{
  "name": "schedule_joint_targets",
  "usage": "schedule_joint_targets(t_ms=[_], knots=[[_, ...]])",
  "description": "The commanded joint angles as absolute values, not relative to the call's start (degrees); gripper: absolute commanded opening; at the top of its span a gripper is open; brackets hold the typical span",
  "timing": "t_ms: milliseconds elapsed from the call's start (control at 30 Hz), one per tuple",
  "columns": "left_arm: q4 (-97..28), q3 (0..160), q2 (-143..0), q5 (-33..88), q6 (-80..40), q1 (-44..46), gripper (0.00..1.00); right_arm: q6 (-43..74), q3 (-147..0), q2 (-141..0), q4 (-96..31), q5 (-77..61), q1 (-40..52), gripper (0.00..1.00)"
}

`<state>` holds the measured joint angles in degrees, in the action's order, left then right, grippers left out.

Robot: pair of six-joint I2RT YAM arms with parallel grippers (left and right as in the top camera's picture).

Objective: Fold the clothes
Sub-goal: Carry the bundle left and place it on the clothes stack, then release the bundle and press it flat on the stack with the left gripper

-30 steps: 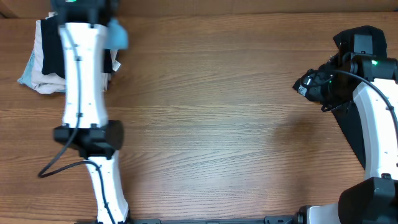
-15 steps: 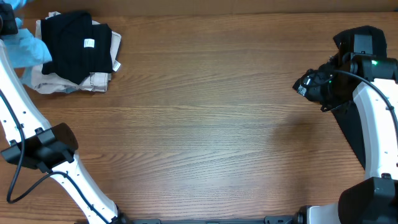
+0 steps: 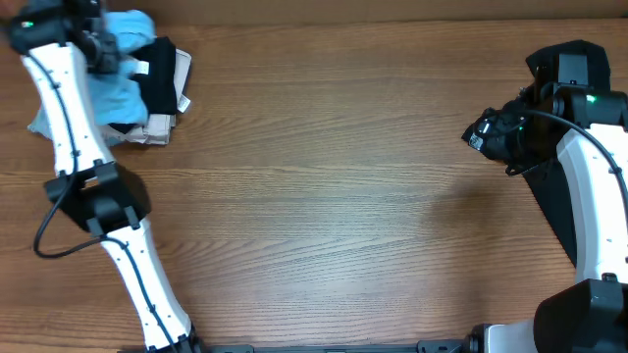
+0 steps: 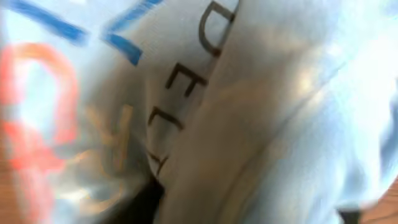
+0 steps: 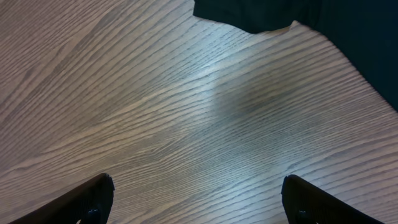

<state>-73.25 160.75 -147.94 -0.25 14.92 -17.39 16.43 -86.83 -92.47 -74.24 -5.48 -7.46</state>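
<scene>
- Stacking step: my left gripper (image 3: 96, 41) over the pile (image 3: 157, 126) with light blue T-shirt (image 3: 116, 74); cloth hides jaws, can't tell.
- My right gripper (image 5: 198, 190) apart, empty.
- Next: likely clear off, fetch black garment (image 5: 249, 14).

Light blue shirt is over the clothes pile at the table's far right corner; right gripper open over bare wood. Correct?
Wrong corner: the overhead view shows the clothes pile, light blue shirt over it, at the table's far left corner. The right gripper is open over bare wood.
</scene>
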Motion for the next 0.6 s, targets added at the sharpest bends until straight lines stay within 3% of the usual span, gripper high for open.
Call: schedule_joint_targets(t_ms=[0,267,567], knots=[[-72.9,160.5,-150.2,1.1,11.6,-13.9,0.98,16.1,-87.4,-92.4,-74.0,-5.7,-7.6,0.9],[-71.6,163.9,-148.4,0.9,11.0,-7.6,1.0,16.1,-87.4,-92.4,-74.1,-5.7,-7.6,0.9],[-79.9,165.4,-139.5,0.1,6.7,-9.9,1.0,16.0,-87.4,-92.4,-74.1,-5.7,-7.6,0.9]])
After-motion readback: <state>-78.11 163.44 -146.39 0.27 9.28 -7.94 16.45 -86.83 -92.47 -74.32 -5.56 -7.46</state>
